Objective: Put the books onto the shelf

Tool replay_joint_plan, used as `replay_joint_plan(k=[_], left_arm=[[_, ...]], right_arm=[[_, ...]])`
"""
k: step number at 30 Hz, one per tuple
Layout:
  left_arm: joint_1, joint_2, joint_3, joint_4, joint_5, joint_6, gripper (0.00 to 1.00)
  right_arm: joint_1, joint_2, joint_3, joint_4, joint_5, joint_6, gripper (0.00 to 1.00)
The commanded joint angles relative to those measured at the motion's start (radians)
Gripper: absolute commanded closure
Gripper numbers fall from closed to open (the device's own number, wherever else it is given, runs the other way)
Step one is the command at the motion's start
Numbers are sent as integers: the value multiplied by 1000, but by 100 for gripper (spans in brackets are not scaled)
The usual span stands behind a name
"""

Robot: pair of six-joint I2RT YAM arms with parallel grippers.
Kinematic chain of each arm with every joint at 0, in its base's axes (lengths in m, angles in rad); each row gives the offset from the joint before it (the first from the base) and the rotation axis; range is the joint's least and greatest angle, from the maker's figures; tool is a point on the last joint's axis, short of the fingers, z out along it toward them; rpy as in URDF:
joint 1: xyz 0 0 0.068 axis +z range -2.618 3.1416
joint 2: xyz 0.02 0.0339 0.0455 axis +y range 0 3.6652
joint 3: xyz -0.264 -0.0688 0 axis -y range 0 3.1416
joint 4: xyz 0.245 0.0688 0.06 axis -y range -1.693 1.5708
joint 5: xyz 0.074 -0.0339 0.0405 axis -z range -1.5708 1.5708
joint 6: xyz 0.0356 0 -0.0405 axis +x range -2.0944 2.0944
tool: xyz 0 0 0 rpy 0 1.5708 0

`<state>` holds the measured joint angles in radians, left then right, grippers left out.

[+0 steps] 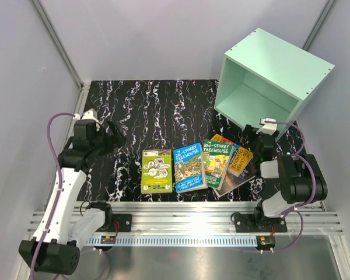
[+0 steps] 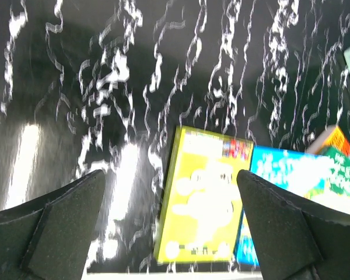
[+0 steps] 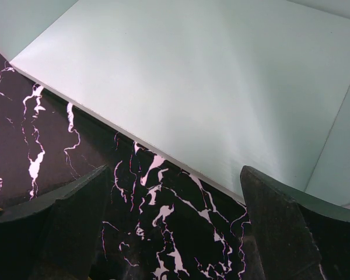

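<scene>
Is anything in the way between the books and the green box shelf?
Yes, a gripper: black marbled table separates the thin paperback books from the open face of the mint-green wooden cube shelf. The open right gripper hovers there.

Blue book (image 1: 188,168) reads "26-Storey Treehouse" (probably); green book (image 1: 217,160), "104-Storey Treehouse"

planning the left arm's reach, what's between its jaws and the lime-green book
Only bare black marbled table lies between the left jaws and the lime-green book. The top view shows this stretch, and the left wrist view agrees.
</scene>
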<state>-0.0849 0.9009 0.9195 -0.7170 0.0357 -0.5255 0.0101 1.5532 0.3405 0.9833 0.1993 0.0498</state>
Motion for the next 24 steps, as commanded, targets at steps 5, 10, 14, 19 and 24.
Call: replay_joint_plan(k=[5,10,14,19,24], left_arm=[[-3,-48,114,-272,-18,-14,1],[-3,-158,136,-368,-315,-223,1],[-1,-204,78,-219,-103,-132,1],[-4,-169,-9,-182,-129,-163,1],[-99,-7,-28,-79,-157,-162,1]], right_arm=[[-4,-8,28,69,25,-1,0],[-5,-10,28,68,26,-1,0],[-4,-63,11,94,93,16,0],[-4,-318,317,-726,109,162,0],[-4,-536,439,-1088,-87,275,0]])
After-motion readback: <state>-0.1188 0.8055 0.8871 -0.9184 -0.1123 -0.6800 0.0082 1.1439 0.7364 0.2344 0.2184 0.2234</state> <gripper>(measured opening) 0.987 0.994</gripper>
